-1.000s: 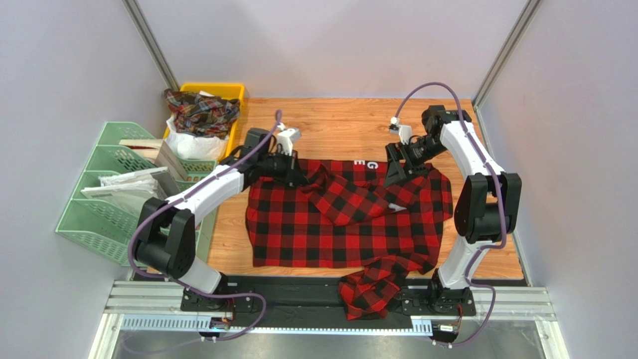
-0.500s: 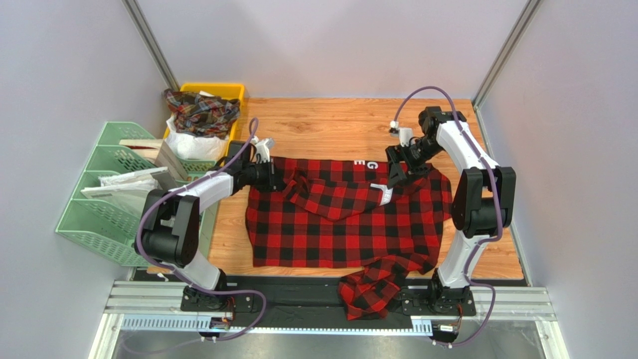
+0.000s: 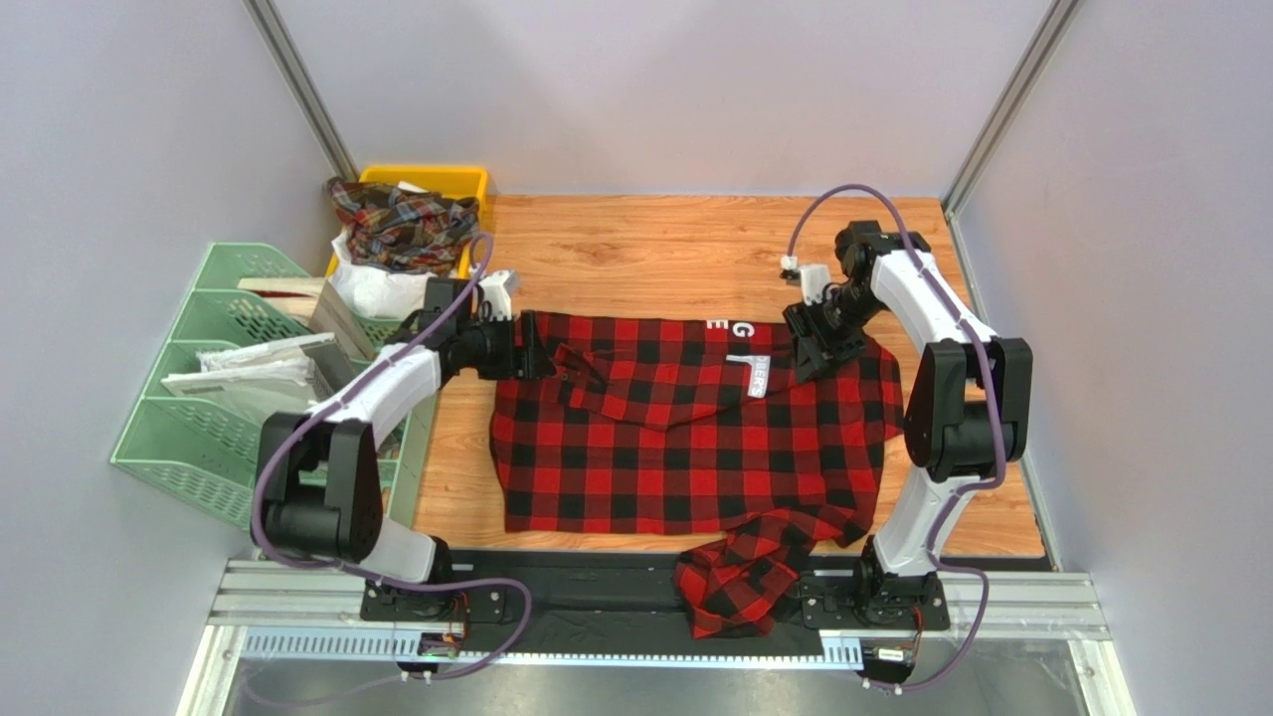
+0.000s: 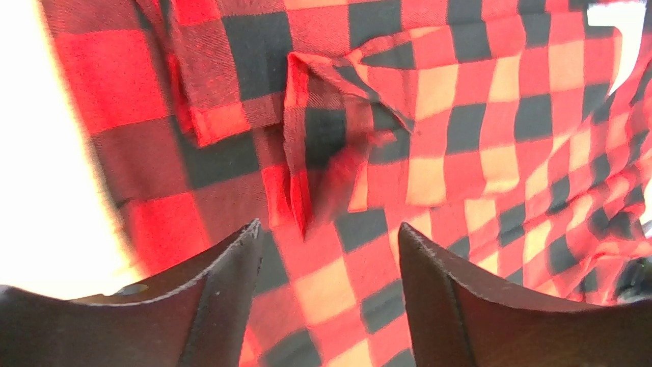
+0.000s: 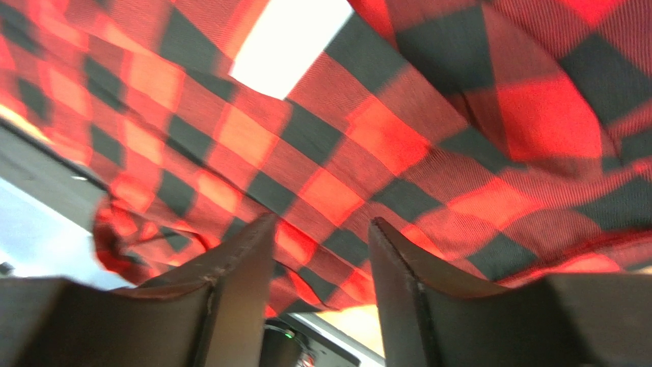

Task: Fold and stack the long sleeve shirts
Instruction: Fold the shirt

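Note:
A red-and-black buffalo check long sleeve shirt (image 3: 673,448) lies spread on the wooden table, with a white label (image 3: 752,373) showing near its top. One sleeve (image 3: 740,575) hangs over the front edge. My left gripper (image 3: 526,352) hovers at the shirt's upper left corner. In the left wrist view it (image 4: 329,229) is open, with rumpled fabric (image 4: 329,138) beyond its fingers. My right gripper (image 3: 815,355) is low over the upper right part. Its jaws (image 5: 323,222) stand apart with a fabric edge (image 5: 344,191) lying between them, not pinched.
A yellow bin (image 3: 448,182) at the back left holds another plaid shirt (image 3: 401,221) on white material. A green file rack (image 3: 209,381) stands along the left side. Metal posts and grey walls enclose the table. Bare wood (image 3: 658,254) shows behind the shirt.
My left gripper pulled the shirt's upper fold leftward, then opened and let it go. The fold now lies flatter and the white label shows. My right gripper shifted slightly and its jaws narrowed.

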`<state>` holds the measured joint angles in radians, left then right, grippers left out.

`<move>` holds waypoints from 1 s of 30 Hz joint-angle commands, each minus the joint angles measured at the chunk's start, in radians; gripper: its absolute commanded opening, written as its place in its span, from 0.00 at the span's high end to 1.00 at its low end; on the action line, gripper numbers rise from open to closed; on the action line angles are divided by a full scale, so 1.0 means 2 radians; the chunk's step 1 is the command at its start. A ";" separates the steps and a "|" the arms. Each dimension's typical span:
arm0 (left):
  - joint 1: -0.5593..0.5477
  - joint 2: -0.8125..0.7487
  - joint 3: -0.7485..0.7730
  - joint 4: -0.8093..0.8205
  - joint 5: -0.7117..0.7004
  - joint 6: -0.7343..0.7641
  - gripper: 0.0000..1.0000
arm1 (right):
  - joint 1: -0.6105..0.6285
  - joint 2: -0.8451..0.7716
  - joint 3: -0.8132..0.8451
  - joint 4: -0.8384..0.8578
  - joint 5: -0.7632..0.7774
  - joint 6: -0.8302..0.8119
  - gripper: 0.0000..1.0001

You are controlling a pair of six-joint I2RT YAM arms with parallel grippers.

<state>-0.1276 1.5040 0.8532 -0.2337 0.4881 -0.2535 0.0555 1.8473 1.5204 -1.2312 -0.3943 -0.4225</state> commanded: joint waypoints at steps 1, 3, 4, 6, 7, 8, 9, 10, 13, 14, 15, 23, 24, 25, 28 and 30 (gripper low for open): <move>-0.001 -0.062 0.073 -0.130 -0.008 0.186 0.25 | -0.001 -0.042 -0.041 0.035 0.087 -0.027 0.54; -0.017 -0.049 0.099 -0.193 -0.015 0.226 0.25 | -0.001 -0.042 -0.058 0.050 0.100 -0.032 0.55; -0.024 -0.040 0.106 -0.210 -0.015 0.249 0.27 | -0.001 -0.039 -0.064 0.057 0.113 -0.032 0.55; -0.033 -0.010 0.120 -0.241 -0.022 0.261 0.28 | -0.001 -0.025 -0.075 0.078 0.124 -0.032 0.57; -0.040 0.003 0.126 -0.249 -0.025 0.264 0.29 | -0.001 -0.019 -0.077 0.082 0.131 -0.031 0.57; -0.044 0.031 0.136 -0.258 -0.026 0.264 0.31 | -0.001 -0.011 -0.078 0.088 0.133 -0.030 0.58; -0.047 0.047 0.145 -0.265 -0.033 0.264 0.32 | -0.001 -0.004 -0.078 0.089 0.136 -0.028 0.58; -0.050 0.062 0.152 -0.269 -0.036 0.261 0.33 | -0.001 0.008 -0.079 0.094 0.139 -0.027 0.58; -0.048 0.119 0.182 -0.279 -0.061 0.252 0.36 | -0.001 0.036 -0.071 0.108 0.150 -0.027 0.59; -0.048 0.143 0.195 -0.280 -0.065 0.251 0.37 | 0.000 0.044 -0.066 0.110 0.150 -0.027 0.59; -0.047 0.154 0.203 -0.283 -0.081 0.249 0.38 | 0.000 0.054 -0.061 0.111 0.152 -0.026 0.59; -0.029 0.201 0.251 -0.291 -0.089 0.249 0.41 | -0.040 0.064 0.033 0.014 0.053 -0.072 0.50; -0.027 0.197 0.250 -0.289 -0.087 0.259 0.41 | -0.057 0.058 0.047 0.003 0.023 -0.077 0.49; -0.027 0.188 0.245 -0.284 -0.085 0.264 0.41 | -0.065 0.055 0.060 0.003 0.020 -0.070 0.49; -0.027 0.185 0.248 -0.284 -0.081 0.278 0.40 | -0.088 0.067 0.115 0.025 0.016 -0.050 0.50; -0.027 0.186 0.251 -0.284 -0.078 0.283 0.39 | -0.091 0.094 0.153 0.038 0.034 -0.039 0.51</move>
<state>-0.1841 1.9091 1.3300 -0.7956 0.3199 0.2531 -0.0956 2.0140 1.6924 -1.1889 -0.3008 -0.5270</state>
